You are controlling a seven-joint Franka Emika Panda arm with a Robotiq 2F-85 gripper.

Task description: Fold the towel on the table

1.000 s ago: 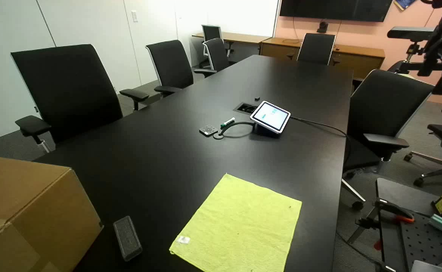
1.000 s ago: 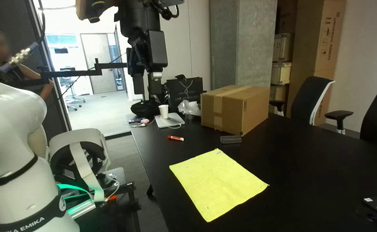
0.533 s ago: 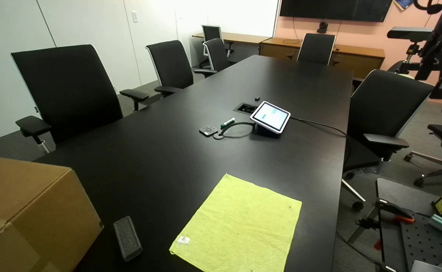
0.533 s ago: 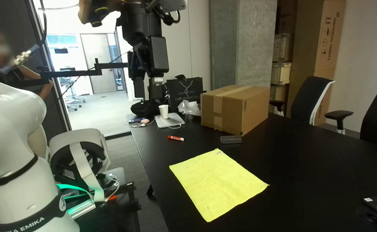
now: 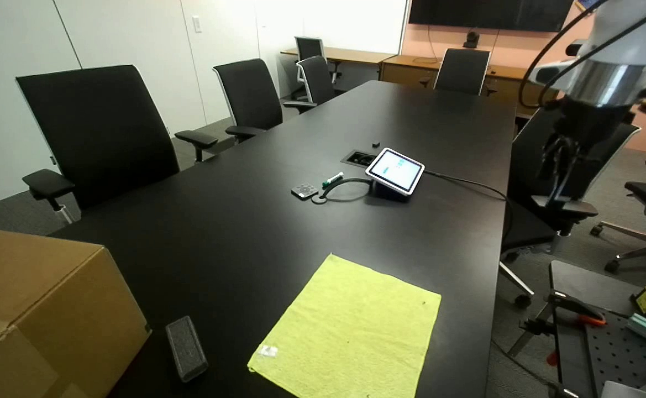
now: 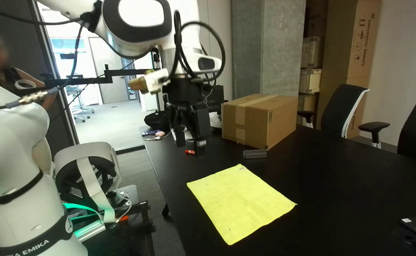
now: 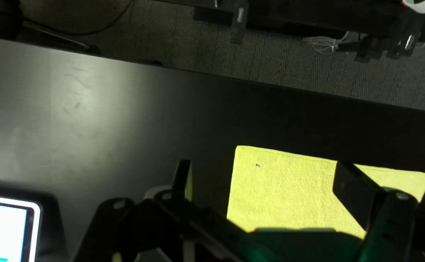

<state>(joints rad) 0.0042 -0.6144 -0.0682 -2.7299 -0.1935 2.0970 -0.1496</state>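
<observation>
Towel [image 6: 241, 202] is spread unfolded on the worktop [image 6: 339, 188], the pincer [image 6: 190, 145] is held clear of it, jaws parted and empty, so the approach is presumably being made, and a lowered grasp is next called for.

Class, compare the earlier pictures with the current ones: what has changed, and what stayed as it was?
In both exterior views the gripper has moved down, nearer the towel; in an exterior view it now partly hides the red marker. It is open and empty; nothing was taken hold of or let go. The towel still lies spread and unfolded; the cardboard box and tablet have not moved.
</observation>
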